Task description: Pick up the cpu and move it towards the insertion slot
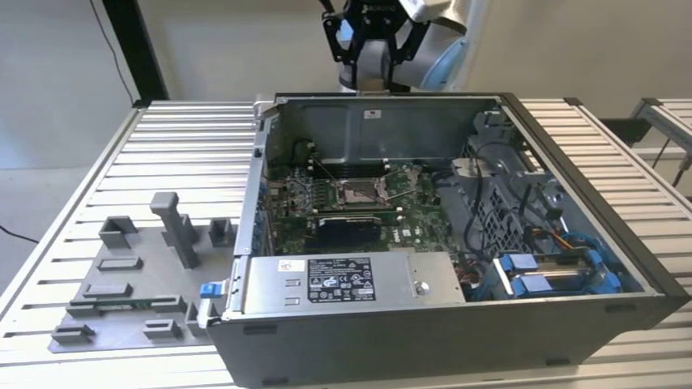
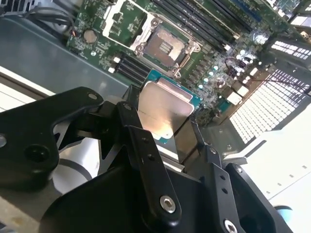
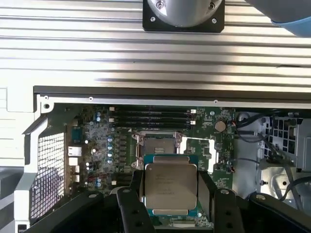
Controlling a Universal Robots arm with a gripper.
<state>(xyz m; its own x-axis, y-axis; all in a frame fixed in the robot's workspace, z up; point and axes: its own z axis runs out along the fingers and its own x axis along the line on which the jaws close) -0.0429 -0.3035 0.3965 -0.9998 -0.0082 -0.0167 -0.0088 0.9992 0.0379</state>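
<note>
The cpu (image 3: 170, 187) shows its silvery metal top on a green-edged board, gripped between two black fingers (image 3: 132, 204). My gripper (image 3: 171, 194) is shut on it, held high above the open computer case. The insertion slot (image 3: 158, 145), a silver frame around a brownish centre, lies on the green motherboard just beyond the cpu. In the second wrist view the cpu (image 2: 163, 109) hangs in my gripper (image 2: 165, 124), with the insertion slot (image 2: 165, 46) farther off. In the exterior view the insertion slot (image 1: 357, 190) sits mid-board, and the arm (image 1: 433, 49) hovers over the case's back wall.
The case walls (image 1: 378, 121) ring the motherboard. A silver power supply (image 1: 346, 279) sits at the front, with blue drive brackets (image 1: 552, 271) and cables at the exterior view's right. A grey fixture plate with blocks (image 1: 141, 275) lies on the ribbed table at the exterior view's left.
</note>
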